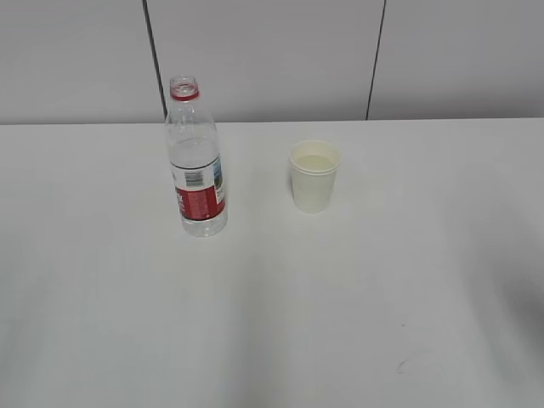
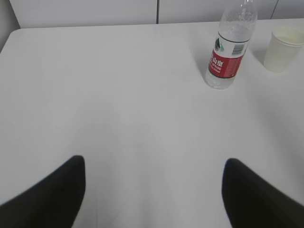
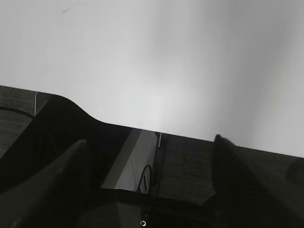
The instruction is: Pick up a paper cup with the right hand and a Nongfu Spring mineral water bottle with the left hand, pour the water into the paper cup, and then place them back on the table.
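Note:
The Nongfu Spring mineral water bottle [image 1: 197, 166] stands upright and uncapped on the white table [image 1: 272, 323], partly filled with water. It also shows in the left wrist view [image 2: 229, 47]. The paper cup [image 1: 314, 176] stands upright to its right with clear liquid inside, and shows at the top right of the left wrist view [image 2: 283, 47]. My left gripper [image 2: 154, 164] is open and empty, well short of the bottle. My right gripper [image 3: 149, 142] is open and empty, hanging past the table's near edge. Neither arm shows in the exterior view.
A grey panelled wall [image 1: 272, 51] runs behind the table. A small dark scuff [image 1: 401, 365] marks the tabletop at front right. The right wrist view shows the table edge [image 3: 142, 127] with dark floor and equipment below.

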Available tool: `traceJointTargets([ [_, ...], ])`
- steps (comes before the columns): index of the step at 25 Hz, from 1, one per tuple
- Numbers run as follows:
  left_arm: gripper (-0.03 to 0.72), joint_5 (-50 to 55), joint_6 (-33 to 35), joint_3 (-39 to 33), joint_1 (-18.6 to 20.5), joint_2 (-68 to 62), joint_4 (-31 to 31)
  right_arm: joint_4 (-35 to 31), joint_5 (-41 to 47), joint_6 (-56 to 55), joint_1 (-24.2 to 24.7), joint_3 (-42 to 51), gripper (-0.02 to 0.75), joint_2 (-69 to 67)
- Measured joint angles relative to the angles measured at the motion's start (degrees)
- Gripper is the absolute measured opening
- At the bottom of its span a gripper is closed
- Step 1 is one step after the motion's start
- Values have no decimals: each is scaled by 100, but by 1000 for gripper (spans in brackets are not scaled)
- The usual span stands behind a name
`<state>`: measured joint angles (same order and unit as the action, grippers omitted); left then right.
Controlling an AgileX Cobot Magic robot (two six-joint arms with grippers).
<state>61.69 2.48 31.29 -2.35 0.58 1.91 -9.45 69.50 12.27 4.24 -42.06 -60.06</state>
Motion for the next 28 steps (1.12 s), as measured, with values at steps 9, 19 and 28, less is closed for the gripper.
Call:
traceJointTargets([
  [9,529,15,0,0,0,13,0,0,-357,88,0,597,585,646],
  [19,529,19,0,0,0,17,0,0,-803,228,0,1441,584,1602],
  [28,529,19,0,0,0,17,0,-12,-987,241,0,1763,584,2714],
])
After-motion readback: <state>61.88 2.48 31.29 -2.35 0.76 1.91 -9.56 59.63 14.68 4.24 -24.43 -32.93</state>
